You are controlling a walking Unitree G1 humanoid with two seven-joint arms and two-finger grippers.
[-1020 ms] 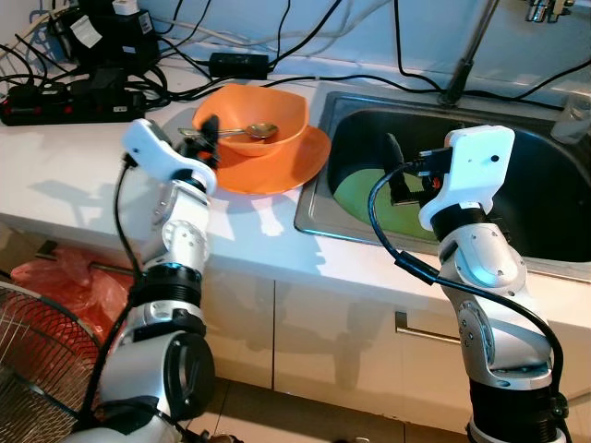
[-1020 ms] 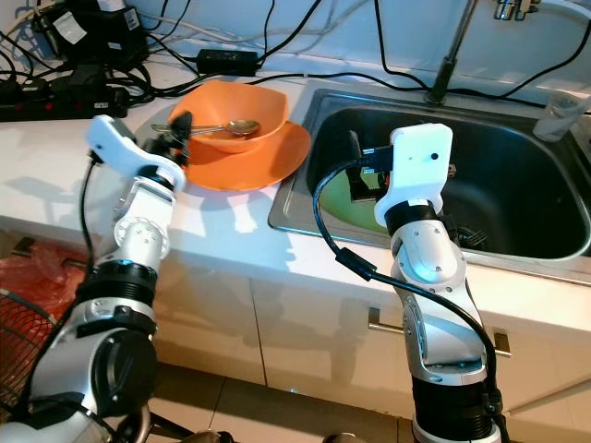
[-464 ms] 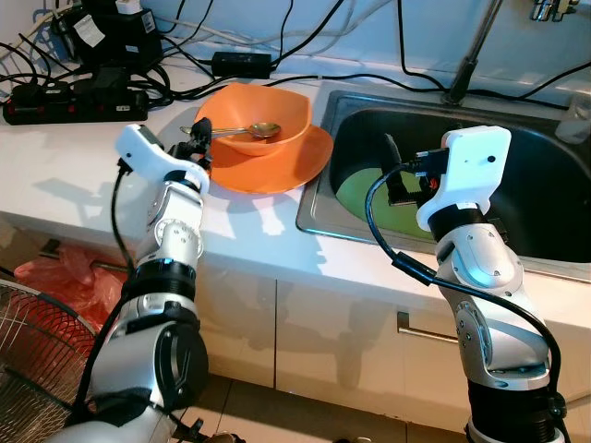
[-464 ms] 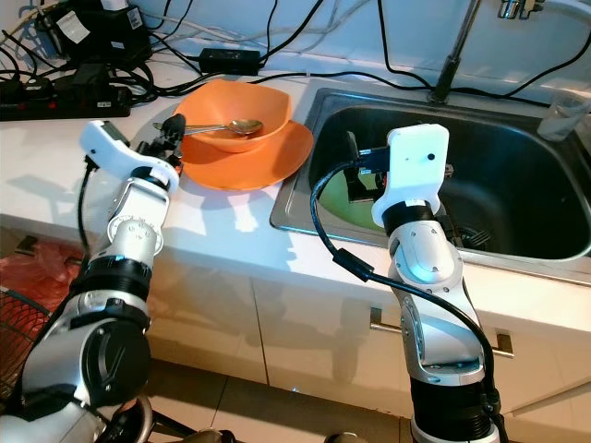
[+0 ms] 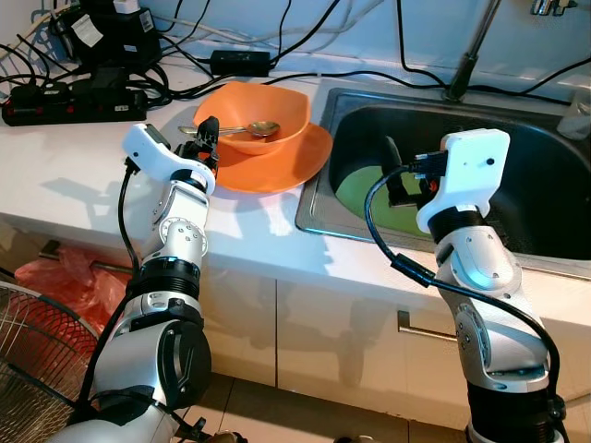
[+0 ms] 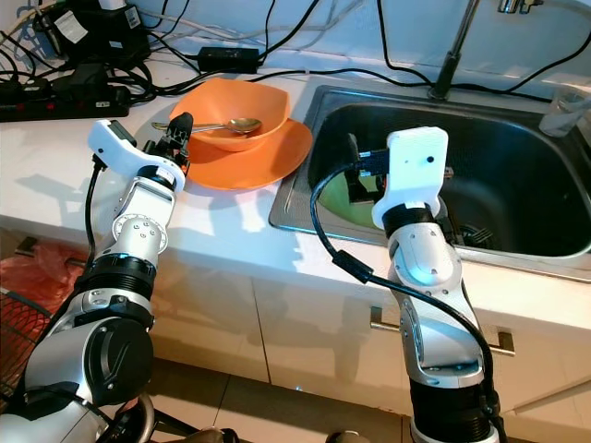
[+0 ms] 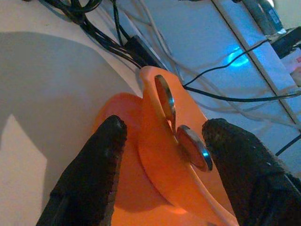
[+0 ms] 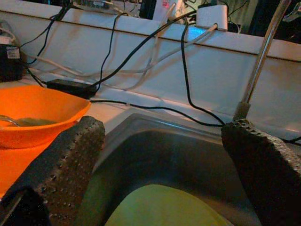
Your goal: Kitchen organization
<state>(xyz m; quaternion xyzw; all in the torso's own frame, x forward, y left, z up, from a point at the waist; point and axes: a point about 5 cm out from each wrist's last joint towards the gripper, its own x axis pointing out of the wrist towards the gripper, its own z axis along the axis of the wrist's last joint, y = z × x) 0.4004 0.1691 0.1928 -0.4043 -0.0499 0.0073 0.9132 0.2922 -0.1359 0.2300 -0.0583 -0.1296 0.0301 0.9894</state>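
I'm looking down on a white counter [image 5: 74, 175] with a steel sink [image 5: 545, 198] set toward its right end, pale cabinet doors [image 5: 342, 341] below. Black cables [image 5: 277, 37] trail along the back edge against a white wall [image 8: 141, 61]; a wire fan guard [image 5: 28, 351] stands on the floor at the lower left.

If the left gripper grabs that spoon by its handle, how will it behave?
The metal spoon looks stiff, thin and glossy, so probably slippery between the left gripper fingers. Its handle overhangs the orange bowl rim, so it may pivot or clatter when nudged.
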